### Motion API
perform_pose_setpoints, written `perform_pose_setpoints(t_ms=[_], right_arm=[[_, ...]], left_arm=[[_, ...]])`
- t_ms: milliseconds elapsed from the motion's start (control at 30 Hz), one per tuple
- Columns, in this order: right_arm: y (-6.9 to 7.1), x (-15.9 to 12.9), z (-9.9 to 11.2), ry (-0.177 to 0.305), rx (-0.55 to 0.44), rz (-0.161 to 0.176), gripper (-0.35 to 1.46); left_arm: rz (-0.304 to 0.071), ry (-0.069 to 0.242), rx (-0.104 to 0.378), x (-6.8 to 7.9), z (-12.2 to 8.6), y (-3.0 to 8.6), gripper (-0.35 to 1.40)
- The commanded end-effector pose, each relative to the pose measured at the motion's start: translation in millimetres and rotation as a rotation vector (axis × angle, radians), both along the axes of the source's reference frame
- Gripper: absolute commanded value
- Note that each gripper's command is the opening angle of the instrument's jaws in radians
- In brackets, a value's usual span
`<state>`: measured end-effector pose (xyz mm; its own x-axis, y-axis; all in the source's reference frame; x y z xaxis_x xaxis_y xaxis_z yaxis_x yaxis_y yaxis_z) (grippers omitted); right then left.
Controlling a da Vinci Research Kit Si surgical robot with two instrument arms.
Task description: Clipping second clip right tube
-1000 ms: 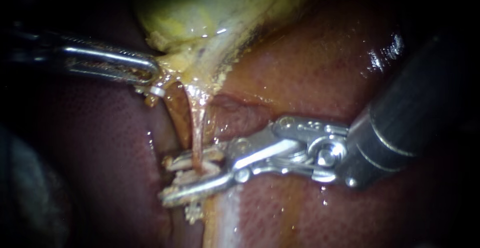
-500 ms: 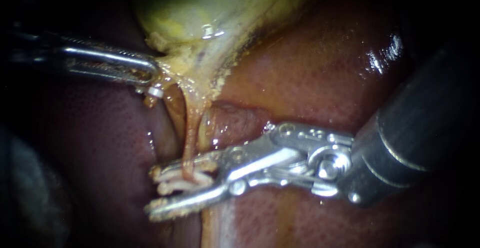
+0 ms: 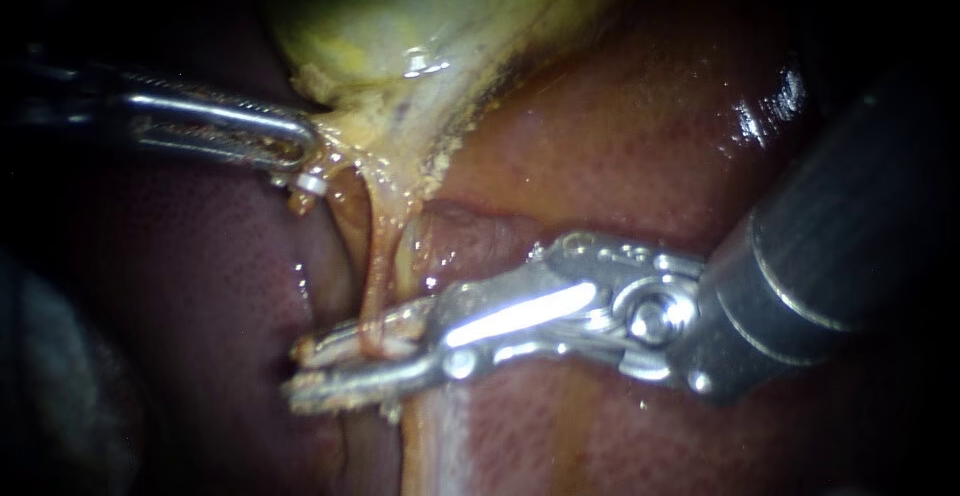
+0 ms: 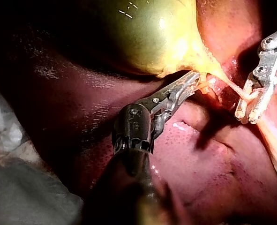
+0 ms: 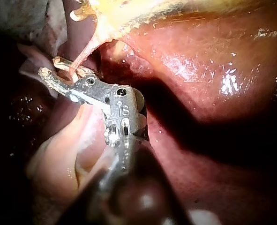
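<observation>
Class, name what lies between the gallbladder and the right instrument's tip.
A thin tube stretches from the gallbladder down to the right instrument; the endoscope view shows it.

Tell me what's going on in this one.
Two instruments are working just below the gallbladder, which lies against the liver. The left instrument grips the gallbladder at its narrow lower end. A thin tube runs down from there, looking taut. The right instrument has its jaws open around the lower part of that tube.
</observation>
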<state>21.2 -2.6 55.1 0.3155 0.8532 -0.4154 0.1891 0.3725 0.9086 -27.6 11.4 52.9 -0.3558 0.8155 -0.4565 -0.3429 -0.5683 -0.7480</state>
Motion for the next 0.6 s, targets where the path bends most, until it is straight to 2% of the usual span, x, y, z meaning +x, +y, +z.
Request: perform_pose_setpoints(t_ms=[33,100,133,167,600], right_arm=[[0.1,0.0,-0.1,-0.004,0.012,-0.002,-0.09],[0.2,-0.1,0.1,-0.021,0.049,-0.001,-0.19],[0.3,-0.2,0.1,-0.026,0.06,-0.001,-0.33],[0.3,-0.3,0.2,-0.03,0.071,-0.002,-0.35],[0.2,-0.8,0.5,-0.035,0.074,-0.005,-0.35]], left_arm=[[0.0,0.0,0.0,0.0,0.0,0.0,-0.35],[0.0,0.0,0.0,0.0,0.0,0.0,-0.35],[0.0,0.0,0.0,0.0,0.0,0.0,-0.35],[0.0,0.0,0.0,0.0,0.0,0.0,-0.35],[0.0,0.0,0.0,0.0,0.0,0.0,-0.35]])
